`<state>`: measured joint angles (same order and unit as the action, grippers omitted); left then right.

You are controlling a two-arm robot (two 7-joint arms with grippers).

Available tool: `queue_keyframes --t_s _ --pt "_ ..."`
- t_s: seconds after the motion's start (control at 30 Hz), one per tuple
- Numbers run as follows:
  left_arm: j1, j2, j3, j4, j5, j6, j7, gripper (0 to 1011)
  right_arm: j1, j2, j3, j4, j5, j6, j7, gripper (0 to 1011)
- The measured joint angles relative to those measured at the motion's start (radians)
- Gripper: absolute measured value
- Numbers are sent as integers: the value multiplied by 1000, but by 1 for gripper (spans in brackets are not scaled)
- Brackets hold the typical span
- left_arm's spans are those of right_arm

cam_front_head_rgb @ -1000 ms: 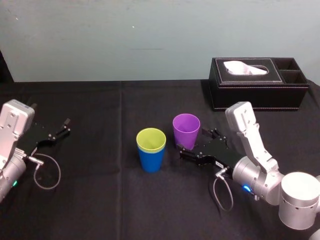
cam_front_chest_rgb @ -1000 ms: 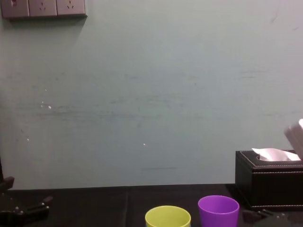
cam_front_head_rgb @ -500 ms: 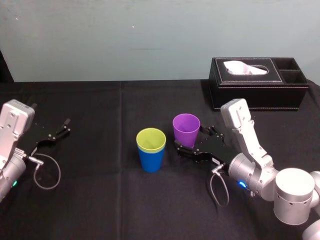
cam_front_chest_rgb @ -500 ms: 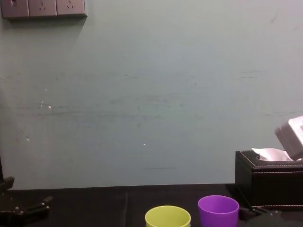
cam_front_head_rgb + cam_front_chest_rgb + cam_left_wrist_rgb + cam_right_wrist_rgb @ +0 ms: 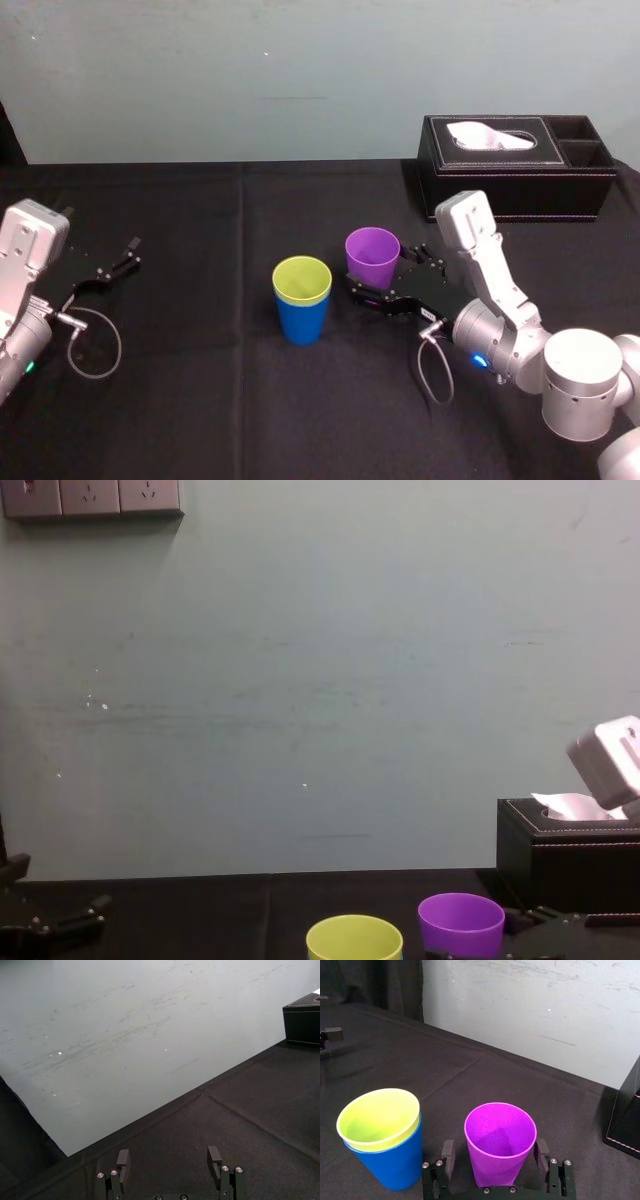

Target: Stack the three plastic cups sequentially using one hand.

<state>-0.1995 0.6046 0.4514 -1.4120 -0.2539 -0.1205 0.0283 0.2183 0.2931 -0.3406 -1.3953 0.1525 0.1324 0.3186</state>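
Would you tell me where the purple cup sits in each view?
Head view: purple cup, centre, beside the stacked pair.
Chest view: cup, bottom edge, right of centre.
Right wrist view: cup inside the open right end effector.
Left wrist view: tissue box corner.
Landmark: tissue box.

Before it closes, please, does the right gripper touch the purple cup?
Cannot tell: right wrist view shows one right gripper finger clear of the purple cup, the other at its rim.

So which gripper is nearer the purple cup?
Right. The right gripper straddles the purple cup, jaws open; the left gripper rests far off to its left.
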Motion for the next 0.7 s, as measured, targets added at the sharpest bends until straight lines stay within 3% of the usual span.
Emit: queue_keyframes --t_s 0.7 --pt "0 0 0 0 0 0 0 1010 9 -10 1 17 -14 -2 -3 1003"
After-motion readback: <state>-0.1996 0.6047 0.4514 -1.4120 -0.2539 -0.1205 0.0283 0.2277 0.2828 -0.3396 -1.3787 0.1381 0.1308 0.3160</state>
